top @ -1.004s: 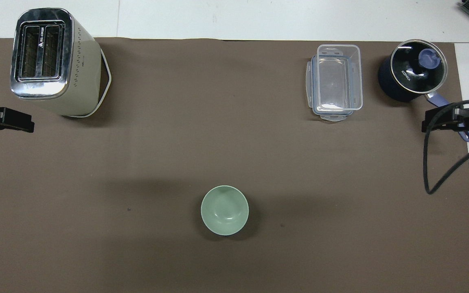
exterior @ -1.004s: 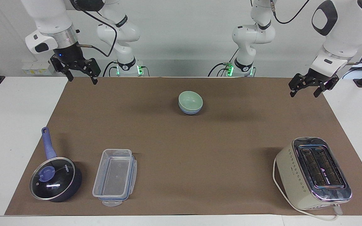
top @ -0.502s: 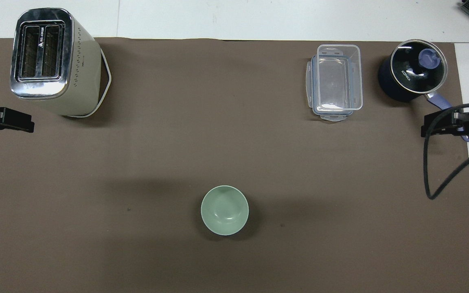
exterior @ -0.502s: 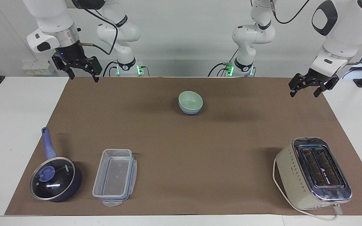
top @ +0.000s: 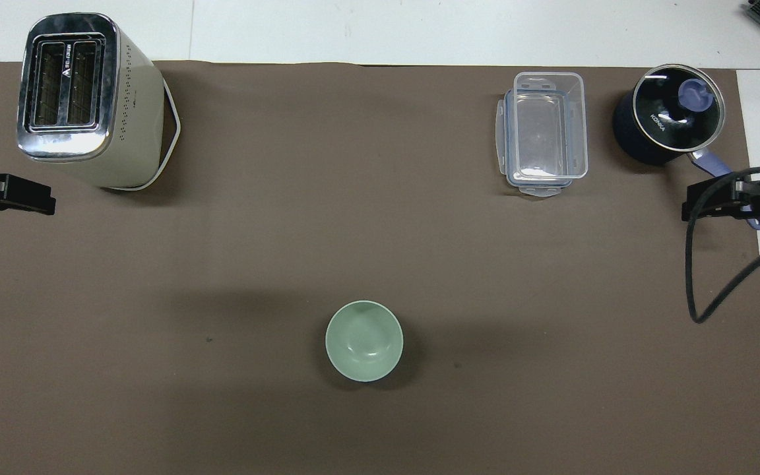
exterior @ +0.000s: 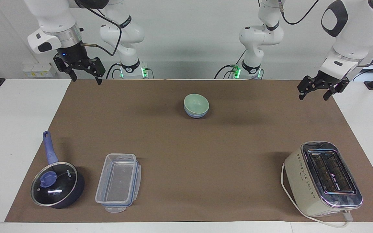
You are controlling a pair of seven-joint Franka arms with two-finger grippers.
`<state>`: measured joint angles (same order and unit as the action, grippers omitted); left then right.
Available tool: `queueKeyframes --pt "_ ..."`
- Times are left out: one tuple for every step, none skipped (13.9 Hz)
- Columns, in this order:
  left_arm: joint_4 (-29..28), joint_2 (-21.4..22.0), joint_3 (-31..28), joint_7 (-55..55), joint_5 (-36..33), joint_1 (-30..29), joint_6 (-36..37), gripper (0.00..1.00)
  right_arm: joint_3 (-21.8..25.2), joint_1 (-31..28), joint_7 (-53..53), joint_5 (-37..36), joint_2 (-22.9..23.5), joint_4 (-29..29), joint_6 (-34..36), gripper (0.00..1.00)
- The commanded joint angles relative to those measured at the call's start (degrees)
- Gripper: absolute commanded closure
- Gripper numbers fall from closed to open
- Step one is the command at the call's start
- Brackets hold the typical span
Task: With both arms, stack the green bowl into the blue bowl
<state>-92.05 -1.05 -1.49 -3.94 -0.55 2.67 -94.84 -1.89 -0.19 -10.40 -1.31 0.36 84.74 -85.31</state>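
I read "KONKA" on the glass lid of the dark blue saucepan [top: 669, 113] with its periwinkle handle; the cream and chrome two-slot toaster [exterior: 323, 178] carries a small logo and lettering too fine for me to read; the clear plastic food container [exterior: 118, 182] with blue seal shows no writing.

My left gripper [exterior: 316, 89] hangs over the brown mat [exterior: 186, 181] edge at the left arm's end, fingers spread apart, holding nothing; my right gripper [exterior: 83, 73] hangs over the mat corner at the right arm's end, fingers likewise parted and empty.

The small pale mint-green bowl [exterior: 196, 102] sits nested upright inside the small periwinkle-blue bowl [exterior: 195, 114], mid-mat, nearer the robots than the toaster, container and saucepan; both grippers well apart from it.
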Motion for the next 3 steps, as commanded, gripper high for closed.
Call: queueKeyframes --pt "1.5 -0.8 0.2 -0.5 -0.8 -0.3 1.2 0.0 -0.4 -0.3 0.9 0.7 0.3 -0.7 0.1 0.0" --pt "1.5 -0.8 0.2 -0.5 -0.8 -0.3 1.2 0.0 -0.4 -0.3 1.0 0.7 0.3 -0.6 0.1 0.0" --pt "1.5 -0.8 0.2 -0.5 -0.8 -0.3 1.2 0.0 -0.4 -0.3 1.0 0.7 0.3 -0.6 0.1 0.0"
